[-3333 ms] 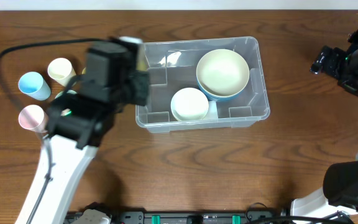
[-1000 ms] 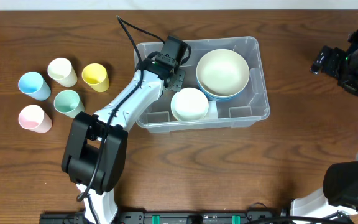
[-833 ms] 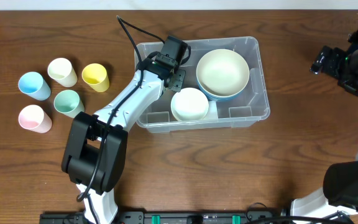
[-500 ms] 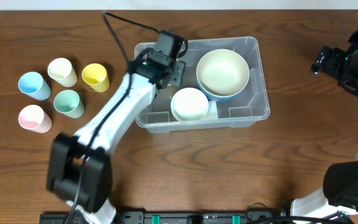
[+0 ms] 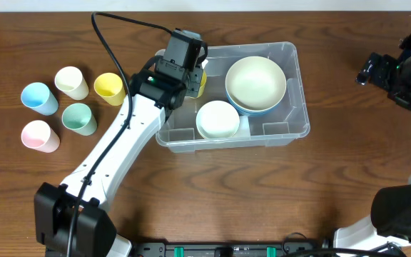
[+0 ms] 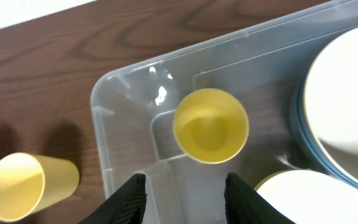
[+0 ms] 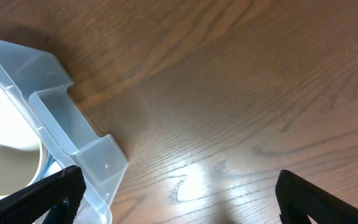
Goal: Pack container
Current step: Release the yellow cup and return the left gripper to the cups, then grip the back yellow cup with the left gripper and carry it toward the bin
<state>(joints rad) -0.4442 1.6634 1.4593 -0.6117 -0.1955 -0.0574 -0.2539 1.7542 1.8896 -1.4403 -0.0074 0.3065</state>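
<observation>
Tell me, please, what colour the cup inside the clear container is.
Yellow; the cup shows best in the left wrist view.

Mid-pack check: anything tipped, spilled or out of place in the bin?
Nothing stands out. The yellow cup stands upright, mouth up, in a corner of the container, below the open left gripper. The bowls sit mouth-up beside it. No spill shows.

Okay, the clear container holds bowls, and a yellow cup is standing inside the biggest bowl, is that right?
Not quite. The yellow cup is not inside the biggest bowl. It stands on the floor of the container, in a corner beside the bowls. The left wrist view shows this. The container does hold bowls.
</observation>
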